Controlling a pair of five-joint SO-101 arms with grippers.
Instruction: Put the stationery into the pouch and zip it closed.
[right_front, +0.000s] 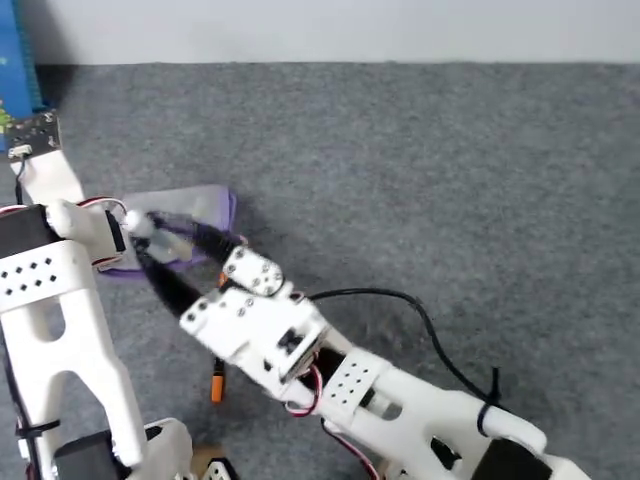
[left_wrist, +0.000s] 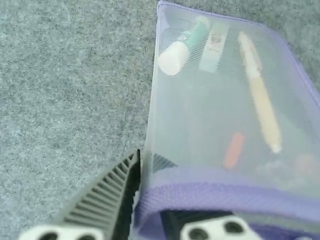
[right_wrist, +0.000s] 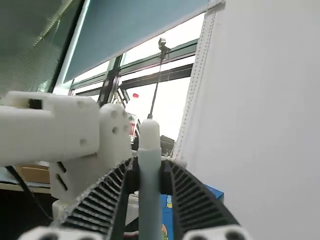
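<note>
Right gripper (right_wrist: 149, 167): we see both ribbed fingers (right_wrist: 197, 200) clamped on a pale stick (right_wrist: 149, 145), which stands up between them past the tips. In the high view this gripper (right_front: 185, 258) sits over the near edge of the pouch (right_front: 205, 205), close against the left arm's wrist.

Left gripper (left_wrist: 149, 160): closed on the pouch's purple rim, with one dark finger (left_wrist: 112, 197) outside the mesh and the other showing through it from the inside.

The pouch (left_wrist: 210, 125) is held with its rim up off the grey mat (right_front: 450, 180), at the mat's left side in the high view. Through the mesh we note:
- a glue stick (left_wrist: 177, 52), white end towards the rim side
- a flat labelled piece (left_wrist: 215, 47) beside it
- a yellow pen (left_wrist: 260, 95) lying lengthwise
- a small orange piece (left_wrist: 233, 150) near the purple rim

An orange marker (right_front: 216, 383) lies on the mat apart from the pouch, just beside the right arm.

Room: open mat spreads wide to the right of the pouch and beyond it, up to the white wall (right_front: 350, 30). A blue object (right_front: 15, 60) stands at the far left corner. The two arms crowd the near left side.
</note>
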